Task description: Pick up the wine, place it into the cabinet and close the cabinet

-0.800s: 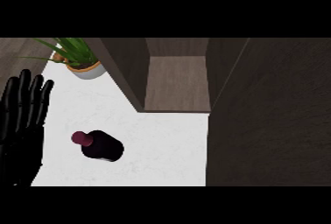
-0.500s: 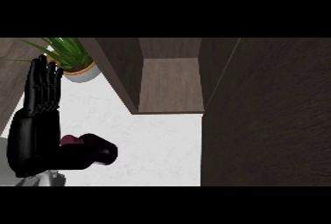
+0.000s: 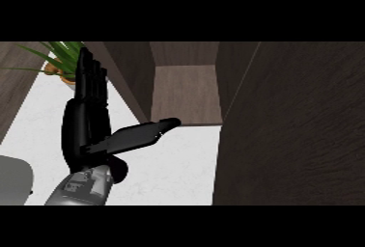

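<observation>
My left hand stands over the white counter, fingers straight and pointing up the view, thumb stretched right toward the cabinet. It is open and holds nothing. The wine bottle lies behind the hand and wrist; only a dark rounded bit shows under the thumb. The cabinet's open compartment sits just right of the fingers, its wood floor bare. The open cabinet door fills the right side. My right hand is out of view.
A potted green plant stands at the counter's back left, behind my fingertips. A grey rounded shape shows at the lower left edge. Dark wood panels flank the compartment.
My left hand has moved right from the left edge and now covers the wine bottle, which was in plain sight on the counter. Its thumb has spread out to the right.
</observation>
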